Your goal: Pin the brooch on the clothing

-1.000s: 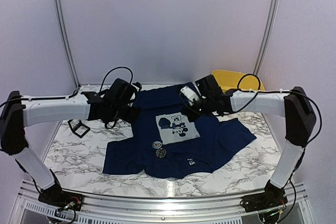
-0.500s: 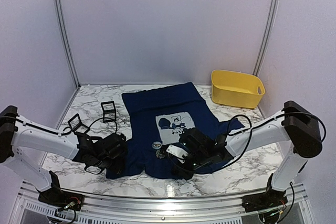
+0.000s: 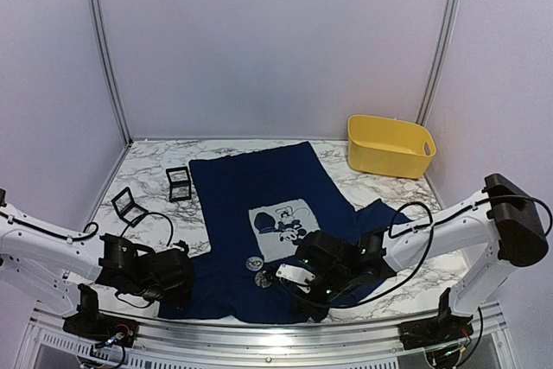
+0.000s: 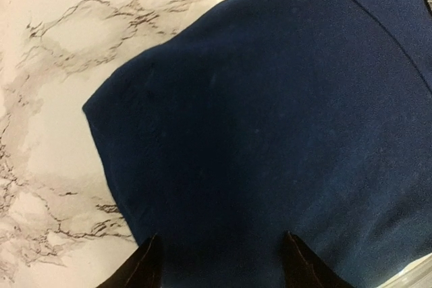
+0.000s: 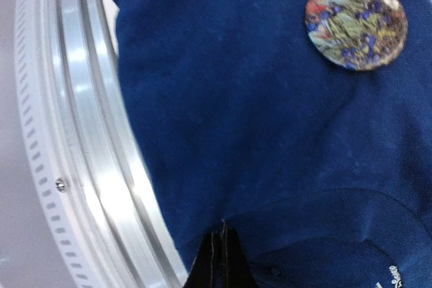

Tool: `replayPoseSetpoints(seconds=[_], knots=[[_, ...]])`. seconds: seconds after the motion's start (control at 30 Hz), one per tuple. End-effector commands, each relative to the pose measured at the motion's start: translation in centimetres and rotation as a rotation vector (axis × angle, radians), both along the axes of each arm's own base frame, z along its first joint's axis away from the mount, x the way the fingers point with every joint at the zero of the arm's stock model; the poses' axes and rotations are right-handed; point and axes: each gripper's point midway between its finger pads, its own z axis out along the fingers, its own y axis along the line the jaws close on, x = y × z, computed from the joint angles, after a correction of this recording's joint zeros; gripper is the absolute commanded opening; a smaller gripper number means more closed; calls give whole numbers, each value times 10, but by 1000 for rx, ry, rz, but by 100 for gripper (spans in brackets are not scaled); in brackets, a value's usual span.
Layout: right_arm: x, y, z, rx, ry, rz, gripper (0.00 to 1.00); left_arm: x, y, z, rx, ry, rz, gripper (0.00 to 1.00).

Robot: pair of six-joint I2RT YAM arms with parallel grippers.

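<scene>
Left gripper (image 4: 221, 268): fingers apart over the sleeve of the navy T-shirt (image 3: 259, 183), near-left corner. Floral brooch (image 5: 356, 21) and second brooch (image 3: 254, 262): on the cloth below the mouse print (image 3: 281, 220). Right gripper (image 5: 219, 261): closed at the collar edge. Advice: tension the fabric evenly and leave the brooches undisturbed.

Soft even light, glare on the rail (image 5: 88, 166) (wrist views sharp)

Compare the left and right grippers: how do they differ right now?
The left gripper has its fingers apart; the right gripper has them pressed together. The left hangs over the T-shirt sleeve beside the marble table, the right over its neckline by the metal rail. Both point down at the fabric.
</scene>
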Motion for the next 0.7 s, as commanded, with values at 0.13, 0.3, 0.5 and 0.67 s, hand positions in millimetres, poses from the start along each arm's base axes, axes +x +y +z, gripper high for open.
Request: replayPoseSetpoints(seconds=[0.13,0.3,0.5,0.67], knots=[[101,-7,67,85,-98,-286,0,7,31,37,84,-79,47,67],[223,-136,44,-113,-233,-828,0,36,30,72,77,-251,104,69],[294,-252,22,-213,-328,-1149,0,81,30,93,107,-420,186,74],[316,-283,18,-209,-351,-1214,0,112,28,79,-11,-457,225,74]])
